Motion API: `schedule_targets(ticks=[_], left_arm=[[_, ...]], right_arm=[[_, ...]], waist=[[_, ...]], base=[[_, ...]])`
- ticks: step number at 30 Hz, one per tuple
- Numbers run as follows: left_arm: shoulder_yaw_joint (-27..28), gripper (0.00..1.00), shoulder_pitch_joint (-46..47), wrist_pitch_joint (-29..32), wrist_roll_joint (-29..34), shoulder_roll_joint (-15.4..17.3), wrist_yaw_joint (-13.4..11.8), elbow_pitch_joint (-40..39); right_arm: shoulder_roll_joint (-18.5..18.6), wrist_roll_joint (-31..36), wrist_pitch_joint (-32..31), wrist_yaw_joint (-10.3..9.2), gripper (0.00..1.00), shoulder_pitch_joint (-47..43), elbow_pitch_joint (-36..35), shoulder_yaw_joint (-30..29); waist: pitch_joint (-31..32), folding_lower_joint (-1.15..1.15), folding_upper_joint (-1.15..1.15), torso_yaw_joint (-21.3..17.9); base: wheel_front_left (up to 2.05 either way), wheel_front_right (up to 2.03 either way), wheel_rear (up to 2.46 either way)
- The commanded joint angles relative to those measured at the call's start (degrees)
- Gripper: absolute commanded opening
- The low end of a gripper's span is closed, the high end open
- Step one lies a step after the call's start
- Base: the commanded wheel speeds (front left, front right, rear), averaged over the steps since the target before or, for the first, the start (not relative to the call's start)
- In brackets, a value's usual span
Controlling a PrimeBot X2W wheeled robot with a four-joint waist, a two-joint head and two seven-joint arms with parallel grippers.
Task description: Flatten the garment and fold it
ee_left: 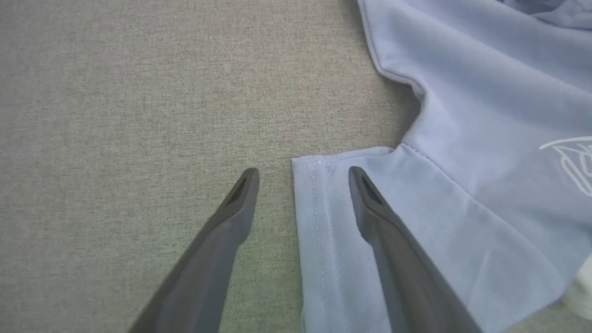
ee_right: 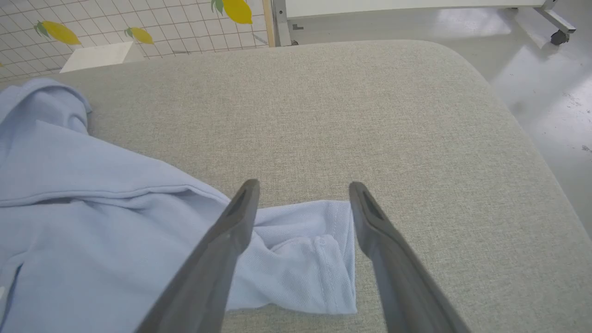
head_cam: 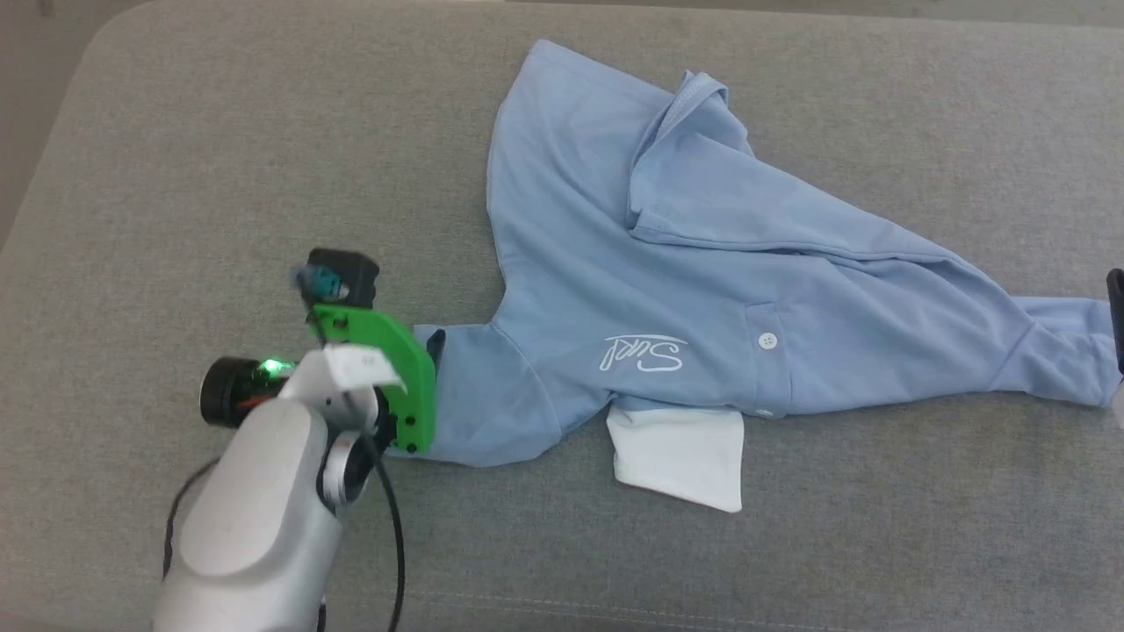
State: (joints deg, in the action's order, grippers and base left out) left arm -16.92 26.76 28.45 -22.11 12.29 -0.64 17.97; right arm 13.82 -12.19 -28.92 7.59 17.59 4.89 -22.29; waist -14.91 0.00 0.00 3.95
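Looking along my left gripper (ee_left: 303, 173), I see its two fingers spread wide, gripping nothing. They straddle the hemmed edge of the left sleeve (ee_left: 323, 240), one finger over the blue knit and the other over the bare grey cushion (ee_left: 115, 115). My right gripper (ee_right: 303, 187) is likewise wide open and empty, with its fingers either side of the crumpled cuff of the right sleeve (ee_right: 305, 259).

Between the two, the garment (head_cam: 702, 290) lies across the cushion. Its white collar (head_cam: 680, 452) is toward me, its logo (head_cam: 641, 353) and button (head_cam: 767, 341) face up, and a sleeve reaches out to each side. It is not flat: a broad flap (head_cam: 746, 202) of the body is turned diagonally over the chest, and the right sleeve is bunched.

I judge this to be the flattening step, with folding not yet begun. Next I need a grip on cloth, most likely the left sleeve's hemmed edge. Then I would draw it away from the collar, low and slow, so the soft knit doesn't drag the rest along.
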Motion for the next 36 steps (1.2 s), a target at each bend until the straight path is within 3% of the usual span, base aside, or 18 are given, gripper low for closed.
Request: schedule_targets(ticks=[1, 4, 8, 9, 10, 11, 21, 28, 34, 35, 36], left_arm=[[-0.9, 1.00, 2.2, 3.5, 0.8, 0.6, -0.4, 0.9], [-3.2, 1.00, 4.8, 9.9, 2.3, 1.4, -0.3, 3.5], [-5.3, 1.00, 5.7, 13.8, 2.4, 1.4, 1.1, 6.4], [-5.5, 0.45, 5.7, 14.1, 2.3, 1.3, 1.3, 7.0], [-5.7, 0.05, 5.6, 14.5, 2.1, 1.2, 1.4, 7.5], [-5.6, 0.00, 5.6, 14.6, 1.7, 1.1, 1.5, 7.8], [0.2, 0.00, 12.6, 5.7, 1.6, 3.0, -2.7, 7.9], [1.3, 0.00, 20.7, 1.3, 2.5, 3.0, -3.5, 12.6], [0.9, 0.03, 23.5, -2.1, 2.1, 1.5, -2.7, 17.1], [1.1, 0.48, 23.5, -2.8, 1.6, 1.1, -2.5, 17.7], [1.6, 1.00, 23.4, -4.2, 1.1, 0.8, -2.6, 18.2]], right_arm=[[-0.1, -0.4, -0.1, -0.10, 1.00, -0.1, -0.4, 0.3], [-0.2, -0.6, 0.0, -0.10, 1.00, -0.1, -0.6, 0.7], [-0.3, -0.6, 0.1, -0.10, 1.00, 0.1, -0.7, 0.8], [-0.3, -0.6, 0.2, -0.10, 1.00, 0.2, -0.6, 0.8], [-0.3, -0.6, 0.2, -0.10, 1.00, 0.1, -0.6, 0.6], [-0.2, -0.5, 0.3, -0.10, 1.00, 0.1, -0.6, 0.6], [-0.6, -0.4, 0.6, -0.10, 1.00, 1.3, -0.5, 1.3], [-0.3, -0.3, 0.4, -0.10, 1.00, 3.0, -0.8, 3.0], [-0.2, -0.2, 0.7, -0.10, 1.00, 3.0, -0.3, 3.1], [-0.2, -0.2, 0.8, -0.10, 1.00, 3.0, -0.1, 3.1], [-0.3, -0.2, 0.8, -0.10, 1.00, 3.0, 0.1, 3.1]], waist=[[-0.6, 0.00, 0.00, -0.6], [-1.2, 0.00, 0.00, -1.4], [-2.0, 0.00, 0.00, -2.4], [-2.2, 0.00, 0.00, -2.5], [-2.4, 0.00, 0.00, -2.6], [-2.6, 0.00, 0.00, -2.7], [-5.3, 0.00, 0.00, -3.5], [-9.2, 0.00, 0.00, -5.8], [-10.0, 0.00, 0.00, -6.0], [-9.9, 0.00, 0.00, -5.8], [-9.6, 0.00, 0.00, -5.6]], base=[[0.00, 0.00, 0.00], [0.00, 0.00, 0.00], [0.00, 0.00, 0.00], [0.00, 0.00, 0.00], [0.00, 0.00, 0.00], [0.00, 0.00, 0.00], [0.00, 0.00, 0.00], [0.00, 0.00, 0.00], [0.00, 0.00, 0.00], [0.00, 0.00, 0.00], [0.00, 0.00, 0.00]])
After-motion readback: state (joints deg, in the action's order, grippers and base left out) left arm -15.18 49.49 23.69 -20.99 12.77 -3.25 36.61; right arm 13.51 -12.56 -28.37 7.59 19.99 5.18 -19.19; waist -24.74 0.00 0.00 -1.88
